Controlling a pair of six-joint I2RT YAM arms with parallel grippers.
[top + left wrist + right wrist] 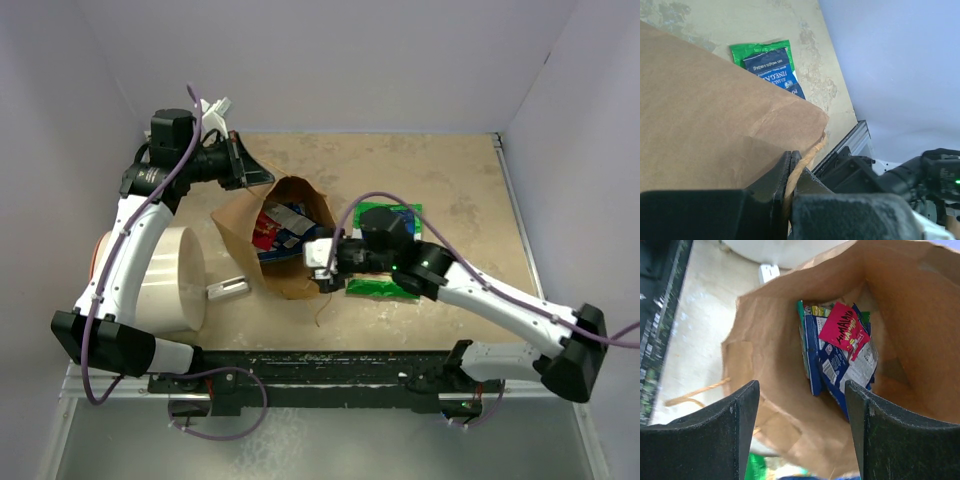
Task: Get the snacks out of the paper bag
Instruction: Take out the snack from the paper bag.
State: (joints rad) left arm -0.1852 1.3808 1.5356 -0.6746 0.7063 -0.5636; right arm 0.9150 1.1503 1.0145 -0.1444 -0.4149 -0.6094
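The brown paper bag (pixel 300 285) lies at mid-table with its mouth facing up and right. Inside it show a red packet (pixel 845 330) and blue packets (pixel 827 362), which are some of the snacks (pixel 280 228). My left gripper (pixel 791 159) is shut on the bag's twisted handle (pixel 812 152) at the far left corner, holding that side up. At the bag's mouth my right gripper (pixel 802 385) stands open with nothing between its fingers. A green packet (pixel 757 50) with a blue one (pixel 775 72) on it lies on the table right of the bag.
A large white cylinder (pixel 175 280) lies left of the bag, with a small white-grey bar (pixel 228 288) beside it. Part of the green packet (pixel 385 287) shows under my right arm. A black rail (pixel 300 365) runs along the near edge.
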